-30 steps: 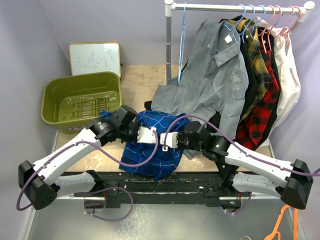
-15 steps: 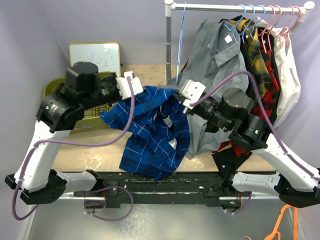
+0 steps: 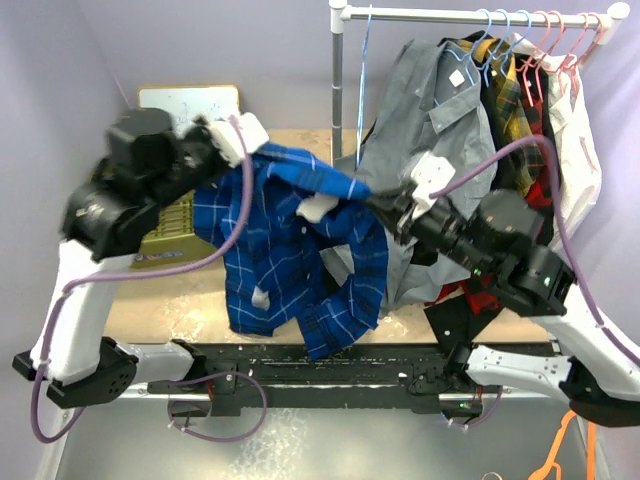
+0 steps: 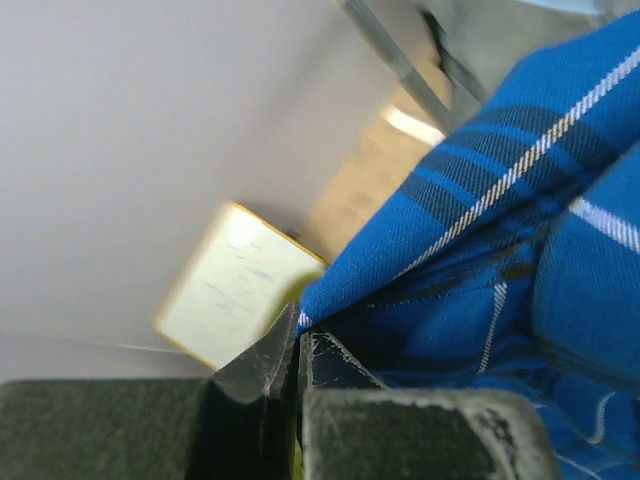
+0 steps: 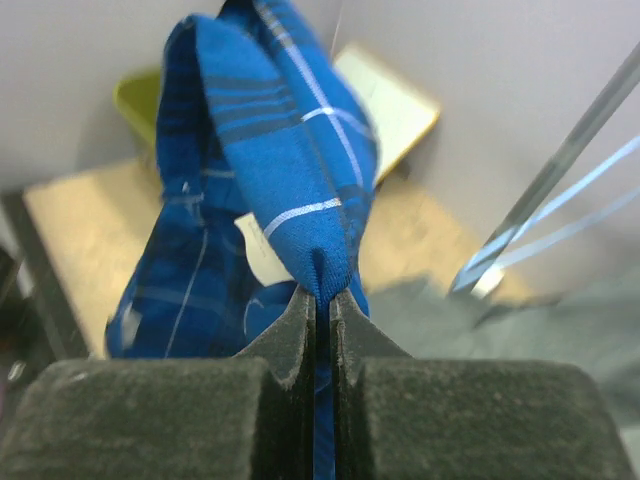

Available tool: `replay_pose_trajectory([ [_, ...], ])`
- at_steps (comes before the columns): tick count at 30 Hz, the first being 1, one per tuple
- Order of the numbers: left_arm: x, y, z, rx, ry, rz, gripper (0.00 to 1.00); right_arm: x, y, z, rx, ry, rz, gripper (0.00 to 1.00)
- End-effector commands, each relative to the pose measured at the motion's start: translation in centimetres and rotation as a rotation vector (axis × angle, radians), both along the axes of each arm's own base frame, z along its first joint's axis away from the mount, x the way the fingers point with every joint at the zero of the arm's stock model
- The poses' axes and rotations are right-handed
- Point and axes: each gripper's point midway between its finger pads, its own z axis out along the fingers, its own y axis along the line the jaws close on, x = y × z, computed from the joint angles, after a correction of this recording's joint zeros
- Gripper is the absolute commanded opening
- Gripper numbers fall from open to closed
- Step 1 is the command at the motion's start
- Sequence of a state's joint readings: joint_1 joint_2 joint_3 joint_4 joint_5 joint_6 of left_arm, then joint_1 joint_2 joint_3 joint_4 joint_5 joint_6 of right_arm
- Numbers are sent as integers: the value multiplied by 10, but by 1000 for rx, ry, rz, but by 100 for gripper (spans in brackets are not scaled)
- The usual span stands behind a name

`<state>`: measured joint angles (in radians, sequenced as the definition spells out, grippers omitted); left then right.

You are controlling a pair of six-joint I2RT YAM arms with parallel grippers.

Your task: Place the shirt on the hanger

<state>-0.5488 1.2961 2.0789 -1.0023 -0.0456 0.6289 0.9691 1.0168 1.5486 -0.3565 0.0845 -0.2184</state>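
Observation:
The royal-blue plaid shirt [image 3: 290,250] hangs in the air over the table, stretched between my two grippers, with its white neck label [image 3: 318,207] showing. My left gripper [image 3: 245,140] is shut on the shirt's upper left edge; in the left wrist view [image 4: 300,325] the cloth [image 4: 500,230] is pinched at the fingertips. My right gripper [image 3: 385,195] is shut on a fold at the shirt's upper right; the right wrist view [image 5: 322,295] shows the fold [image 5: 270,150] clamped between the pads. The light-blue hanger [image 3: 362,80] hangs empty at the left end of the rail, above and behind the shirt.
A clothes rack [image 3: 470,15] with its pole [image 3: 337,80] stands at the back right, holding a grey shirt [image 3: 440,130], a red-and-black plaid shirt [image 3: 520,200] and pink hangers [image 3: 560,40]. A green bin [image 3: 165,225] and a whiteboard [image 3: 185,98] are at the back left. An orange hanger [image 3: 560,450] lies at the bottom right.
Both arms have lifted the shirt from the table high into the air and spread it out; the right gripper has moved toward the rack.

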Motion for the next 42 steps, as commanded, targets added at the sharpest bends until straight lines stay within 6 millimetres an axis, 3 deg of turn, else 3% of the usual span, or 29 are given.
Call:
replay_pose_trajectory([
  [1, 31, -30, -137, 70, 340, -3, 0, -15, 6, -107, 68, 365, -7, 0],
  [4, 38, -45, -217, 90, 504, -11, 0, -16, 6, -178, 190, 554, -71, 0],
  [5, 40, -49, -239, 96, 549, -7, 0, -16, 4, -193, 252, 594, -93, 0],
  [6, 41, -52, -258, 98, 590, -3, 0, -17, 1, -222, 281, 640, -119, 0],
  [9, 53, -58, -301, 112, 670, 34, 0, -16, -9, -253, 401, 700, -174, 0],
  [14, 84, -71, -325, 114, 744, 78, 0, 1, -12, -272, 398, 686, -257, 0],
  [20, 134, -69, -334, 70, 775, 159, 0, 54, -28, -290, 393, 707, -398, 0],
  [26, 153, -78, -342, -15, 885, 182, 0, 83, -33, -294, 320, 687, -497, 3],
  [27, 152, -81, -341, -27, 899, 179, 0, 85, -32, -292, 304, 683, -496, 21],
  [28, 150, -82, -338, -37, 916, 176, 4, 85, -29, -288, 285, 673, -476, 49],
  [29, 146, -85, -334, -47, 936, 162, 25, 85, -23, -273, 276, 651, -437, 66],
  [30, 139, -87, -329, -52, 958, 146, 49, 84, -24, -263, 256, 629, -426, 95],
  [32, 127, -85, -314, -64, 966, 135, 85, 87, -33, -233, 275, 540, -440, 100],
  [33, 122, -83, -306, -74, 955, 128, 99, 85, -37, -218, 298, 513, -436, 100],
  [35, 108, -76, -289, -90, 930, 117, 99, 75, -45, -188, 347, 473, -415, 100],
  [38, 89, -63, -274, -86, 914, 112, 99, 51, -36, -157, 311, 446, -270, 100],
  [42, 58, -48, -264, -50, 891, 83, 99, 61, -55, -105, 373, 388, -370, 100],
])
